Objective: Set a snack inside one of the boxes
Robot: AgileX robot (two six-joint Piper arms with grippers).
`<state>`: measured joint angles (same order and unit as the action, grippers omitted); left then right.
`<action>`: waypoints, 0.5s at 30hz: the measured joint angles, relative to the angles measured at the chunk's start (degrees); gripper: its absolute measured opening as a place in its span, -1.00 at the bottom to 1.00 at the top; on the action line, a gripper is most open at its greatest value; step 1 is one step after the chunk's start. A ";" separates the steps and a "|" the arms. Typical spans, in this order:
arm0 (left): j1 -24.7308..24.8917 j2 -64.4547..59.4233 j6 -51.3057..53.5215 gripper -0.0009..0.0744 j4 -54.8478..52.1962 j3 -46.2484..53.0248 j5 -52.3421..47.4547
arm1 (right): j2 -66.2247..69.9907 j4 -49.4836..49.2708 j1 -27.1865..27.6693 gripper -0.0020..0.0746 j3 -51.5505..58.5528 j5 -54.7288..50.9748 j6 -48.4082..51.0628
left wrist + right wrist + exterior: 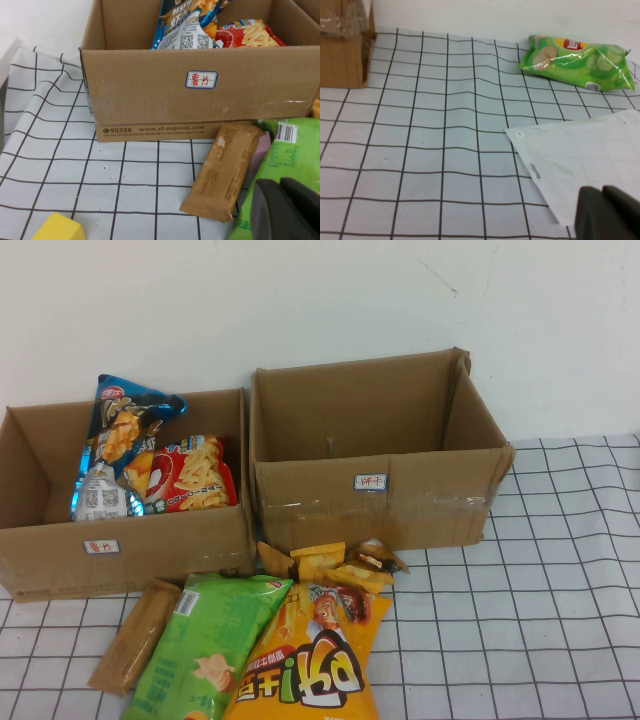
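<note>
Two open cardboard boxes stand at the back. The left box [60, 545] holds a blue chip bag [125, 430] and a red fries bag [195, 475]. The right box [430, 495] looks empty. In front lie a brown bar [135, 637], a green bag [210, 650], an orange bag [315, 660] and small yellow packets [335, 562]. Neither gripper shows in the high view. My left gripper [280, 186] is shut and empty, held high, short of the green bag [287, 150] and the brown bar [225, 172]. My right gripper [602, 192] is shut and empty over a white flat packet [580, 150].
The table wears a white cloth with a black grid [540, 620]. A green cucumber chip bag [577, 62] lies off to the right arm's side. A yellow block [57, 227] sits near the left gripper. The right box's corner [342, 55] shows in the right wrist view.
</note>
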<state>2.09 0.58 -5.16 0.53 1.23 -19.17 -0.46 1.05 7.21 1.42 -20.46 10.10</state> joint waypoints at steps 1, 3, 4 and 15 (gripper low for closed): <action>0.00 0.00 0.00 -0.98 0.00 0.00 0.00 | 0.00 0.00 0.00 -0.95 0.00 0.00 0.00; 0.00 0.00 0.00 -0.98 0.00 0.00 0.00 | 0.00 0.00 0.00 -0.95 0.00 0.00 0.00; 0.00 0.00 0.00 -0.98 0.00 0.00 0.00 | 0.00 0.00 0.00 -0.95 0.00 0.00 0.00; 0.00 0.00 0.00 -0.98 1.20 0.00 1.18 | 0.00 0.00 0.00 -0.95 0.00 0.00 0.00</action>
<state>2.09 0.58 -5.16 1.73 1.23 -17.98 -0.46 1.05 7.21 1.42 -20.46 10.10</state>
